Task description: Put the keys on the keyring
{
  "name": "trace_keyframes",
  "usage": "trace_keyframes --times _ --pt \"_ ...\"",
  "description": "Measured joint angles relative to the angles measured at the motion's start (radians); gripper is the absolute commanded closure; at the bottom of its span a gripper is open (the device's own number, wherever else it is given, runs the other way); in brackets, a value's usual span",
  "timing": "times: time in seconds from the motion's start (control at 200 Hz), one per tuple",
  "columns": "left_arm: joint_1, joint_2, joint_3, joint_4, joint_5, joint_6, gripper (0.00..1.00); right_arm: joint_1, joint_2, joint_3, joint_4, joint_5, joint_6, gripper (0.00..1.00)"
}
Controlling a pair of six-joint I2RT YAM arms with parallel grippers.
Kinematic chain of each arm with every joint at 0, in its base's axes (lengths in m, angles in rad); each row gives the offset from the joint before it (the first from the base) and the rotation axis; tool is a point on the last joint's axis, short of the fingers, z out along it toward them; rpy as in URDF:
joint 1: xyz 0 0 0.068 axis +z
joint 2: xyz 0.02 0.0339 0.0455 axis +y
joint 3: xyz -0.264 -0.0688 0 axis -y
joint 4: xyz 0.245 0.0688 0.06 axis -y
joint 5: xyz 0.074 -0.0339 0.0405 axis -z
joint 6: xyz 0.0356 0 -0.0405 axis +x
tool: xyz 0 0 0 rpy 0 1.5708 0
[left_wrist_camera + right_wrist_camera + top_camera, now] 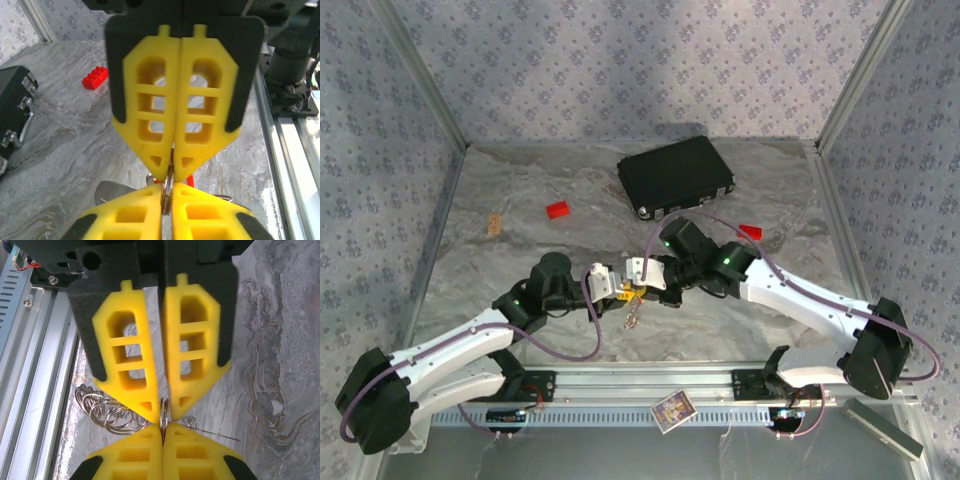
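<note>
Left tool [172,156]: I read its fingers as slightly apart and still closing. The tips close on one edge of the keyring [168,192], which I see edge-on.
Keyring: it is lifted off the bench [470,270], over the middle and toward the near edge. It spans tip to tip between my two tools, and a short chain [635,316] hangs below it.
Keys: a red-orange sliver [190,178] peeks out just beside the ring, under the left tips. I judge it may be the red tag, but I cannot tell whether it is threaded on.
Right tool [163,409]: closed, with its tips meeting on the opposite edge of the same ring. A bunch of silver wire loops [106,412] sits just beside one fingertip.
Risk, twist: both grips are on a thin edge, so I expect any pull out of line could roll the ring out of one pinch.
Risk, drop: if one tool lets go to regrip, the ring would swing on the other, and a key could slide off an open end.
Risk, snag: the loops or the chain could catch on a fingertip.
</note>
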Motion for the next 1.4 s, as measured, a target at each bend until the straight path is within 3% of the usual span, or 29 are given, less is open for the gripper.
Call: trace_keyframes --times 0.11,0.25,0.45,0.939,1.184,1.404 --pt "0.0 0.0 0.0 -0.003 0.004 0.006 1.0 0.0 0.0 0.0 0.001 0.002 0.001 0.94" --pt "0.0 -0.003 -0.002 0.005 0.003 0.001 1.0 -0.009 -0.017 -0.024 0.031 0.0 0.017 0.79" --pt "0.0 -0.014 -0.043 0.051 0.004 -0.017 1.0 -0.036 -0.084 -0.106 0.08 -0.002 0.057 0.77" --pt "0.0 -0.014 -0.045 0.076 0.008 -0.018 1.0 -0.038 -0.09 -0.147 0.151 -0.031 0.117 0.79" --pt "0.0 -0.014 -0.045 0.076 0.008 -0.017 1.0 -0.039 -0.087 -0.147 0.151 -0.032 0.127 0.98" --pt "0.0 -0.014 -0.045 0.077 0.008 -0.017 1.0 -0.047 -0.086 -0.147 0.15 -0.029 0.128 1.0"
